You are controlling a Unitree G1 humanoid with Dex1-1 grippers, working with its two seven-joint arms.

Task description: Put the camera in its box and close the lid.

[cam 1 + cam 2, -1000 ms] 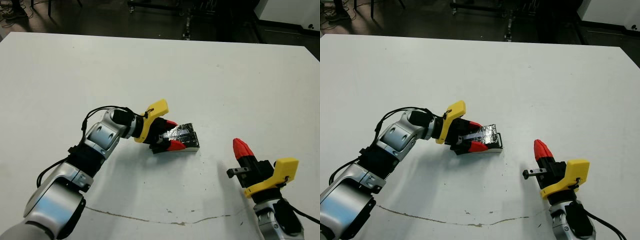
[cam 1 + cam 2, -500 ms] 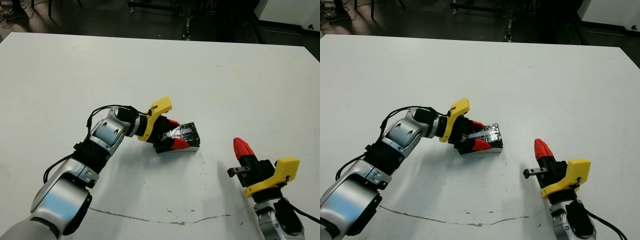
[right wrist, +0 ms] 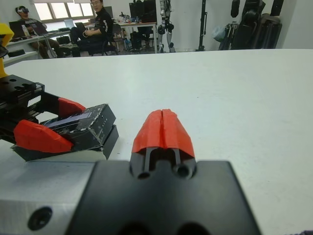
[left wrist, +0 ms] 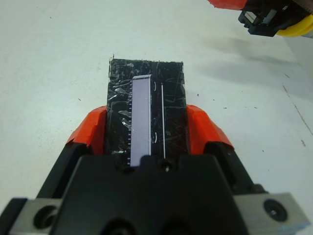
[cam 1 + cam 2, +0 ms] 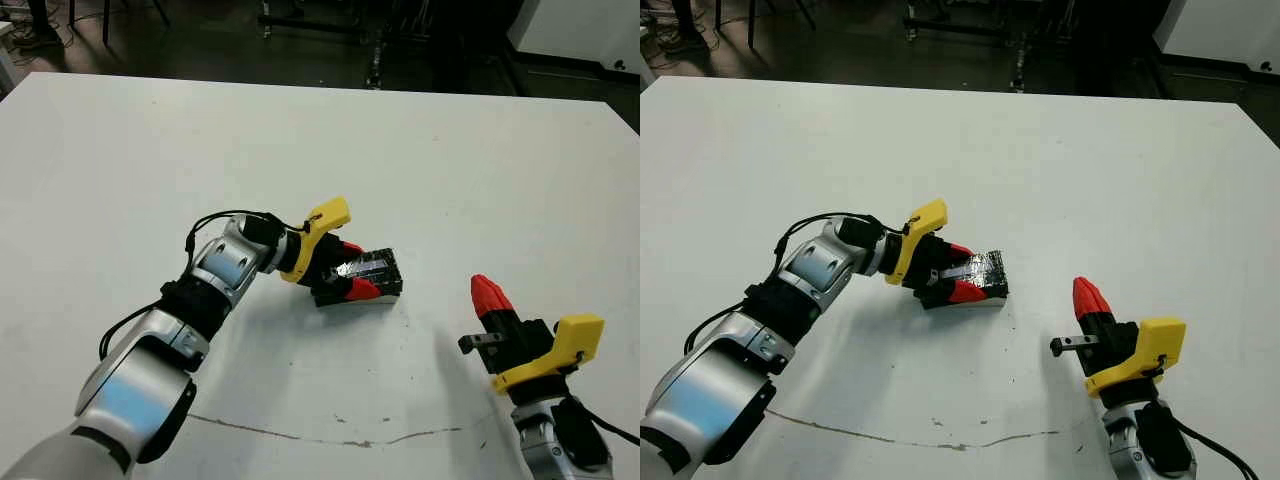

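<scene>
Left arm: the silver and black left arm (image 5: 200, 300) is reaching in from the left side of the flat white table (image 5: 150, 150), toward the middle.
Left gripper: the left gripper (image 4: 146, 129), with its yellow plate and red-tipped fingers (image 4: 88, 129), is squeezing the lid, one finger on each long side.
Lid: the shiny black lid with the pale grey-purple stripe on top (image 4: 145, 115) is sitting near the middle of the table, tipped up a little at the end away from the left gripper.
Box: the small flat box (image 3: 110, 139) is lying under the lid. Only a dark edge and a pale side of it are showing, so most of it is hidden.
Camera: the small black camera is not showing anywhere. It may be inside the box under the lid, but I cannot tell.
Right gripper: the right gripper (image 3: 163, 128) is waiting well apart from the box, on the right side of the table. Its two red tips are pressed together and it is holding nothing.
People: some people (image 3: 93, 29) are sitting far behind the table.
Step now: I think the robot is closing the lid on the box.
Next move: the lid is looking a bit crooked, so I think it needs a push down until it is lying flat, and then the fingers need to be letting go.
</scene>
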